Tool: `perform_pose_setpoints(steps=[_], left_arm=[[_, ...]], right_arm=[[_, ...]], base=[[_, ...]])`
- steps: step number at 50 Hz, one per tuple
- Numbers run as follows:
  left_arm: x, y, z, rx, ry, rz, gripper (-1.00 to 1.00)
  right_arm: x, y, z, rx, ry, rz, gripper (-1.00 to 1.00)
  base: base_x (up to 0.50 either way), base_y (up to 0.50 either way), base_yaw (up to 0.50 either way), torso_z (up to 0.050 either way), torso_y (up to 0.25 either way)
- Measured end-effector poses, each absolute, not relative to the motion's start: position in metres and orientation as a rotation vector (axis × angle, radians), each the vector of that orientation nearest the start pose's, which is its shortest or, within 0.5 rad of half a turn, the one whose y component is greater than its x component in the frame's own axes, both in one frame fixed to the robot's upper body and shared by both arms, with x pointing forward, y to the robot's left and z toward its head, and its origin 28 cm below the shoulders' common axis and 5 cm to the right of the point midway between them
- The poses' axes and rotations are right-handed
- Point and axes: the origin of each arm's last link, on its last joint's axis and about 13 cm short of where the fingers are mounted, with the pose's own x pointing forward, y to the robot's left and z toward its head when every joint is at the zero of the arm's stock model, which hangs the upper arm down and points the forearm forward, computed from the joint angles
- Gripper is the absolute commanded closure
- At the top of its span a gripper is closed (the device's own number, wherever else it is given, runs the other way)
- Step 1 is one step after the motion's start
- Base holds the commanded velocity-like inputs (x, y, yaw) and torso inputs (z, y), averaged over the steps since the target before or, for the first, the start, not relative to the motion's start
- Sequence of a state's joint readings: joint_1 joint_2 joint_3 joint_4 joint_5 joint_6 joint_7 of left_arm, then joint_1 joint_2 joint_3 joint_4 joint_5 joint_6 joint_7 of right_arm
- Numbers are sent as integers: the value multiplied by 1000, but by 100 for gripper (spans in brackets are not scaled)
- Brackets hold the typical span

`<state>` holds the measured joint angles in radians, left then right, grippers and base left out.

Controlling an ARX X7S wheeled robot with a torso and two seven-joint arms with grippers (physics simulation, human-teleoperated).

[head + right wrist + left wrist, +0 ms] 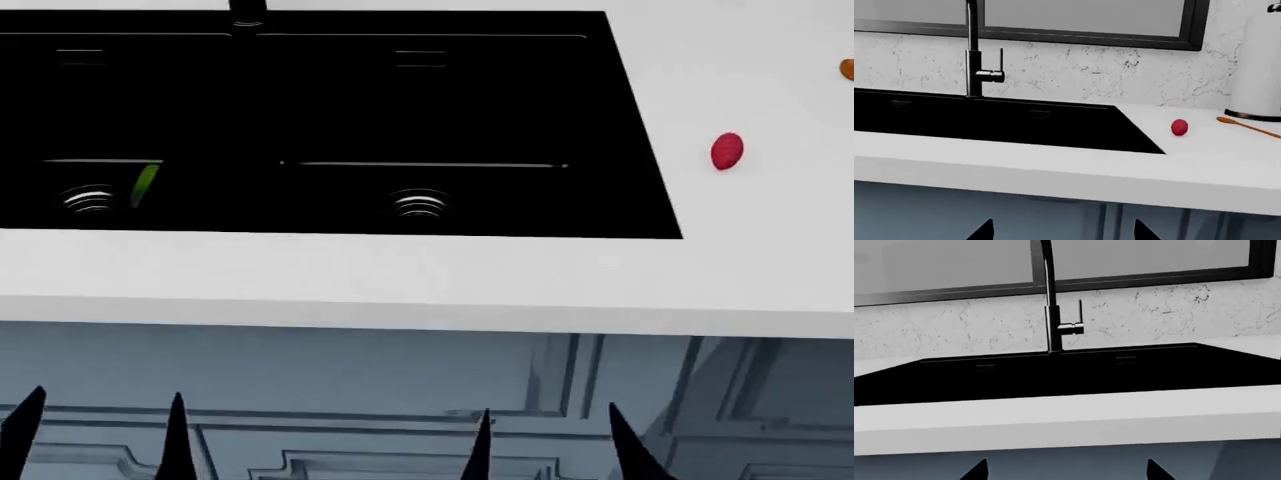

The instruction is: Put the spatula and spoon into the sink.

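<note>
Hanging low before the tabletop (400,280), we keep both hands empty, fingers apart: left hand (100,440), right hand (554,445). The spoon (1247,126) lies right of the sink (627,120), beyond a red lump (726,151), so our right arm suits it. We see no spatula; something green (144,185) sits in 1 basin.
</note>
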<state>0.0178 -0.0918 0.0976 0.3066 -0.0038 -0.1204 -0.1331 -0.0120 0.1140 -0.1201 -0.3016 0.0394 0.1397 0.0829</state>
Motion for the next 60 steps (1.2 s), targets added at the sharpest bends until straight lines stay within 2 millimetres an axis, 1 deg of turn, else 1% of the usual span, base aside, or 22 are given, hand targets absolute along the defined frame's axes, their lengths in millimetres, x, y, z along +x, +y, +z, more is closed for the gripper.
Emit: perform_pose_setpoints(steps=[9,21,29,37,42,52,60], left_arm=[[217,203,101,89,-207,14,-100],[244,206,159,50,-192,12,-100],[258,211,188,45,-193,40,-100],[269,220,212,49,-198,96,-100],[275,225,226,53,-204,121,-100],[285,233,253,65,-224,145,-100],[293,235,270,79,-240,146,-100]], right_arm=[[211,-97,101,-82,-189,75,-100],[219,-108,161,-87,-196,53,-100],[224,-118,199,-120,-217,21,-100],[228,-132,235,-136,-223,-18,-100],[232,-143,258,-108,-212,-60,-100],[234,-154,303,-84,-191,-77,-100],[232,-162,332,-97,-190,-66,-100]], base=[[0,0,0,0,0],[0,0,0,0,0],[0,0,0,0,0],[0,0,0,0,0],[0,0,0,0,0],[0,0,0,0,0],[0,0,0,0,0]])
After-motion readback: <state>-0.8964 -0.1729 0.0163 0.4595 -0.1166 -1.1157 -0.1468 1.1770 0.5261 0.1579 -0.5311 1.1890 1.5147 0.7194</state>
